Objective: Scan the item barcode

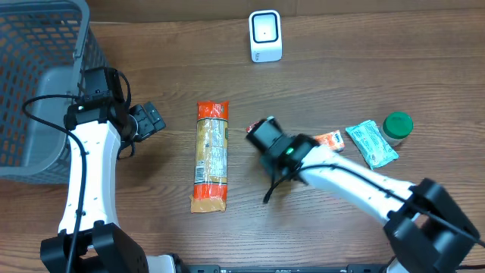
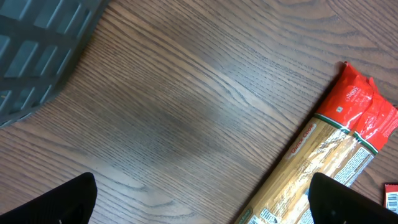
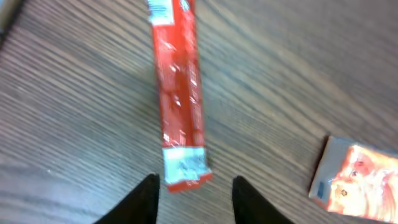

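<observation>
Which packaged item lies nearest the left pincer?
The long spaghetti pack, red at both ends; the orange packet and teal packet lie much farther away.

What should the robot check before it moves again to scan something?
1. Left gripper open and empty: ok.
2. Right gripper free of the red stick packet: ok, fingers apart, packet lying flat.
3. Scanner unblocked: ok, nothing in front of it.
4. Spaghetti pack near a gripper: ok, it lies between both arms.
5. Barcode on the spaghetti pack facing up: cannot tell.
</observation>
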You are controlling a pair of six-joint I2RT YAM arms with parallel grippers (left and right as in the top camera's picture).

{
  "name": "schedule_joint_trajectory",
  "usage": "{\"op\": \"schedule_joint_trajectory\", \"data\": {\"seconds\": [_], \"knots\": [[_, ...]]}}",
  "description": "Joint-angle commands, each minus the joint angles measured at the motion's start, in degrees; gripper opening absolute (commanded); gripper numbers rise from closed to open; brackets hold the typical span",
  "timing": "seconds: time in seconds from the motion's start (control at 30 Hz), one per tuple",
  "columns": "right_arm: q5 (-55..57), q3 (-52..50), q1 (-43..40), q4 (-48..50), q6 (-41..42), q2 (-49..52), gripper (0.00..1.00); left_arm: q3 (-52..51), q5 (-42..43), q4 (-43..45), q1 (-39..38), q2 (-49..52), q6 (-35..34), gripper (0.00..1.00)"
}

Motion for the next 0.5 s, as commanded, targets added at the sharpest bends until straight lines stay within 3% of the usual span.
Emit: {"op": "schedule_joint_trajectory", "data": {"seconds": [0.0, 0.27, 0.47], "knots": [[-10.71, 0.35, -2.29, -1.64, -0.04, -0.5, 0.37, 0.07, -0.35, -0.02, -0.02, -0.07, -0.37, 1.0], [-10.23, 0.24, -0.33, -0.61, -0.96, 2.93, 0.38, 0.07, -0.35, -0.02, -0.02, -0.07, -0.37, 1.0], [-2.6, 0.24, 0.0, 2.36, -2.03, 5.01, 0.39, 0.07, -0.35, -0.02, -0.02, -0.07, -0.37, 1.0]]}}
